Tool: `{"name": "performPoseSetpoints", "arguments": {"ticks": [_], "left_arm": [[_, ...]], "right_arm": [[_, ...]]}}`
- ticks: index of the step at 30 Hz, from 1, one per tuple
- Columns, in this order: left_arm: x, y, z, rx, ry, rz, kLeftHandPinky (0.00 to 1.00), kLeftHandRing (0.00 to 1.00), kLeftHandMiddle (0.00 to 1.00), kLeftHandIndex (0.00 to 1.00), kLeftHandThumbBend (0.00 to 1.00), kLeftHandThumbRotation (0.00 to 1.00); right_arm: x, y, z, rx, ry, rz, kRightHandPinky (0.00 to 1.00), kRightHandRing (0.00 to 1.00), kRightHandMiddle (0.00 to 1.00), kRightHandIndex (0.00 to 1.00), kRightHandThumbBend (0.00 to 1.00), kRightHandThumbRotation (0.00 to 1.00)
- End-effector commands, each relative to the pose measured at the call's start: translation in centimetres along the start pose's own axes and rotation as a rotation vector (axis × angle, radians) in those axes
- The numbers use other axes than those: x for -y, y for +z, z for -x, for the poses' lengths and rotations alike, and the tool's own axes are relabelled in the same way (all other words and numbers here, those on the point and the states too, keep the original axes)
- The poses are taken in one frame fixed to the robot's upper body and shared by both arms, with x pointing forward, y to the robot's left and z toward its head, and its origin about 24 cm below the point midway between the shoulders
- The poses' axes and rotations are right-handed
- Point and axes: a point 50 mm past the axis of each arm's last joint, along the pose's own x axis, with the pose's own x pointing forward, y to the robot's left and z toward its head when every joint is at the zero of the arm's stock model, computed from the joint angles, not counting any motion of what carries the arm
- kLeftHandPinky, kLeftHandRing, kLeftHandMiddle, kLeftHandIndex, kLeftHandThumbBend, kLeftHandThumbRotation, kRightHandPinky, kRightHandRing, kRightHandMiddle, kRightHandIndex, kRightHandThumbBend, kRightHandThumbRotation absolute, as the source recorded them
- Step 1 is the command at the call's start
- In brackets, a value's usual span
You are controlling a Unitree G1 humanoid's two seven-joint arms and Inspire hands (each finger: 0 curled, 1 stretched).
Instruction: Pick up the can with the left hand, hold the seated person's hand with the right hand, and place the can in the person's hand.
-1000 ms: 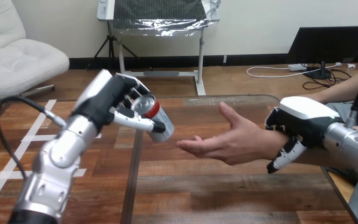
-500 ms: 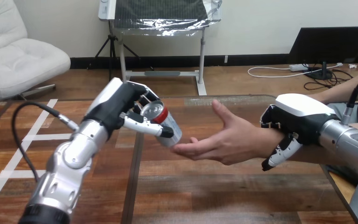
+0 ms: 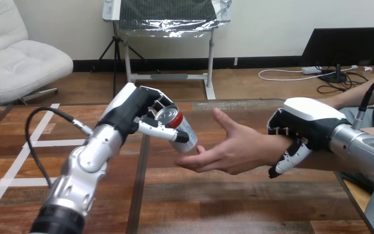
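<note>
My left hand (image 3: 137, 109) is shut on a silver can with a red band (image 3: 180, 128), held tilted above the table at centre left. The can's lower end touches the fingertips of the person's hand (image 3: 229, 148), which reaches in from the right, thumb up and open. My right hand (image 3: 306, 126) sits over the person's wrist, its fingers over the far side of it and its thumb on the near side.
The wooden table (image 3: 214, 200) spreads below both arms, with its far edge just behind the hands. The person's forearm (image 3: 321, 158) runs off to the right edge, beneath my right arm.
My left hand has carried the can to the right, up to the person's fingertips. The person's hand and my right hand have shifted slightly left.
</note>
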Motion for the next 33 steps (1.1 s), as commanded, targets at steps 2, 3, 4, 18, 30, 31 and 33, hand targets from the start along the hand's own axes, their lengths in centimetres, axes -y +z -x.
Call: {"name": "performPoseSetpoints", "arguments": {"ticks": [2,3,4,18,30,31,33], "left_arm": [[-1.6,5.6,-2.4,0.187,0.062,-0.037,0.20,0.27,0.33,0.43,0.71,0.00],[-1.5,5.6,-2.5,0.187,0.061,-0.037,0.20,0.27,0.33,0.43,0.71,0.00],[-1.4,5.7,-2.6,0.187,0.059,-0.039,0.20,0.27,0.33,0.43,0.71,0.00],[-0.4,6.8,-3.8,0.204,0.040,-0.044,0.21,0.28,0.35,0.43,0.71,0.00],[0.3,8.0,-4.6,0.210,0.024,-0.041,0.21,0.29,0.36,0.44,0.72,0.00],[0.3,8.0,-4.7,0.210,0.023,-0.041,0.21,0.28,0.35,0.44,0.72,0.00],[0.5,8.3,-4.8,0.210,0.019,-0.046,0.21,0.28,0.35,0.44,0.72,0.00]], "right_arm": [[2.7,2.3,-0.9,0.076,-0.110,-0.054,0.28,0.32,0.38,0.40,0.84,0.16],[2.7,2.4,-1.0,0.077,-0.110,-0.054,0.28,0.32,0.38,0.40,0.84,0.16],[2.7,2.5,-1.0,0.082,-0.111,-0.055,0.28,0.32,0.38,0.40,0.84,0.16],[2.7,3.8,-1.5,0.103,-0.116,-0.057,0.32,0.38,0.43,0.44,0.84,0.14],[2.8,4.4,-1.6,0.099,-0.112,-0.056,0.36,0.41,0.46,0.46,0.83,0.15],[2.8,4.4,-1.6,0.098,-0.112,-0.056,0.36,0.41,0.46,0.46,0.83,0.16],[2.9,4.4,-1.7,0.100,-0.112,-0.057,0.37,0.42,0.47,0.46,0.83,0.17]]}}
